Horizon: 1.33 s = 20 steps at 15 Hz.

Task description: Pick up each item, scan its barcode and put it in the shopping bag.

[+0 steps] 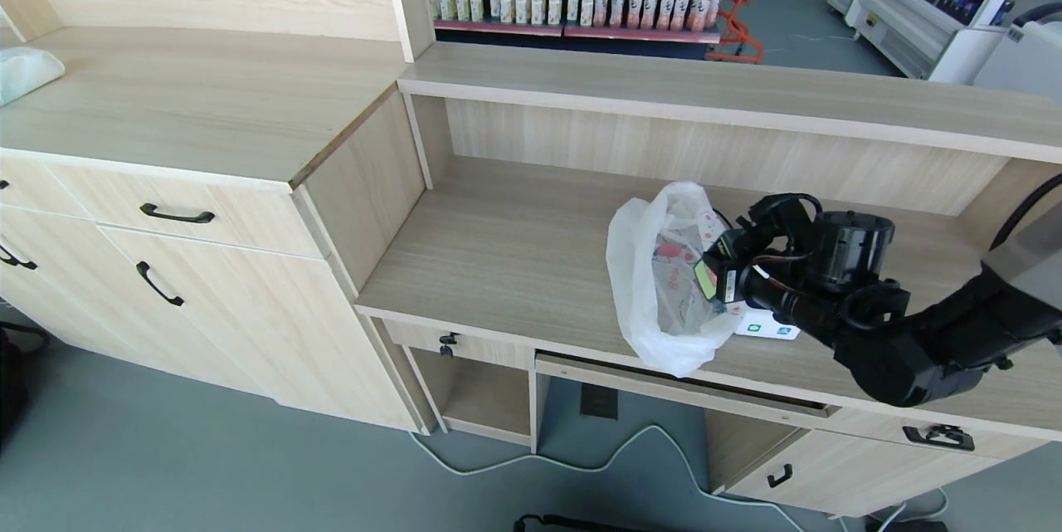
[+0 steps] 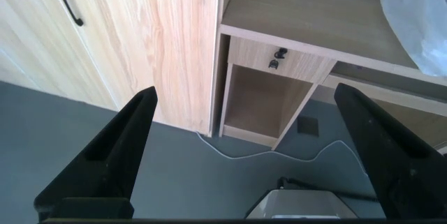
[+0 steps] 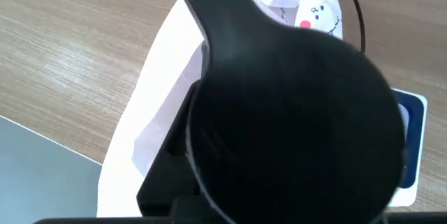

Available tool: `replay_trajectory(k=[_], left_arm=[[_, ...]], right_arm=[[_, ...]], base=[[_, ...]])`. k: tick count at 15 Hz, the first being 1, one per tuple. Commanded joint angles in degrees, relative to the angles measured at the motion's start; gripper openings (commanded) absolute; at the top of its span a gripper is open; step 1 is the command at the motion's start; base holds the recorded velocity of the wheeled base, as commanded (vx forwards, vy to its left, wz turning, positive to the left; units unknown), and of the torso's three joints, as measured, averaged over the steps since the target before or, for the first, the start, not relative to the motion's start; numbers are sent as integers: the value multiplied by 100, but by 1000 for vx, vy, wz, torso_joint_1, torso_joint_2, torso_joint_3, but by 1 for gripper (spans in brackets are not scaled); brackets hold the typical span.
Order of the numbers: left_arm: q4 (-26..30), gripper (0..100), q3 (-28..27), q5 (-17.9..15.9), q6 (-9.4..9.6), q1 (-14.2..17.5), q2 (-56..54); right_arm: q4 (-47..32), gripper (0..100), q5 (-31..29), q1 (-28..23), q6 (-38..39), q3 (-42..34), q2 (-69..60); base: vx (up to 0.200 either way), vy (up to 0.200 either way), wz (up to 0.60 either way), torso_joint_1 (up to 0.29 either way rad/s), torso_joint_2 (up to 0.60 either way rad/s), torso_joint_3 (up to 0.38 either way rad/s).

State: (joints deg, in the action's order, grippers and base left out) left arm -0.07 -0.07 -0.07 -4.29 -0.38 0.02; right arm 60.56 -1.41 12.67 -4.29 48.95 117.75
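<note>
Left gripper (image 2: 244, 91) hangs above the grey floor (image 2: 174, 175), fingers (image 2: 115, 151) spread wide. White translucent plastic shopping bag (image 1: 643, 283) sits on the pale wooden worktop (image 1: 498, 250) — right gripper (image 1: 726, 270) at its opening, and its grip I can't tell.

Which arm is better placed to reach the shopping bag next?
Right. The right gripper is at the shopping bag on the counter, while the left gripper hangs open over the floor, away from it.

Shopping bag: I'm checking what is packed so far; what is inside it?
Pale packaging with red and pink print shows through the plastic of the shopping bag. The right gripper at its mouth hides the rest.
</note>
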Motion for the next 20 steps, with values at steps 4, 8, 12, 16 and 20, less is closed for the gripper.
replay_trajectory(k=[4, 8, 12, 16, 20], left_arm=[[-1, 100, -1, -1, -2, 3, -2], [-1, 100, -1, -1, -2, 3, -2], [-1, 100, 7, -1, -2, 3, -2], [-1, 100, -1, -1, -2, 3, -2], [-1, 100, -1, -1, -2, 3, -2]], right_arm=[[184, 0, -17, 184, 121, 256, 767], [448, 0, -17, 175, 121, 405, 1207], [588, 0, 1, 157, 104, 704, 1514], [597, 0, 18, 157, 104, 713, 1734], [597, 100, 27, 87, 7, 748, 1875]], base=[[0, 0, 0, 0, 0, 0], [0, 0, 0, 0, 0, 0], [0, 0, 0, 0, 0, 0], [0, 0, 0, 0, 0, 0], [0, 0, 0, 0, 0, 0]])
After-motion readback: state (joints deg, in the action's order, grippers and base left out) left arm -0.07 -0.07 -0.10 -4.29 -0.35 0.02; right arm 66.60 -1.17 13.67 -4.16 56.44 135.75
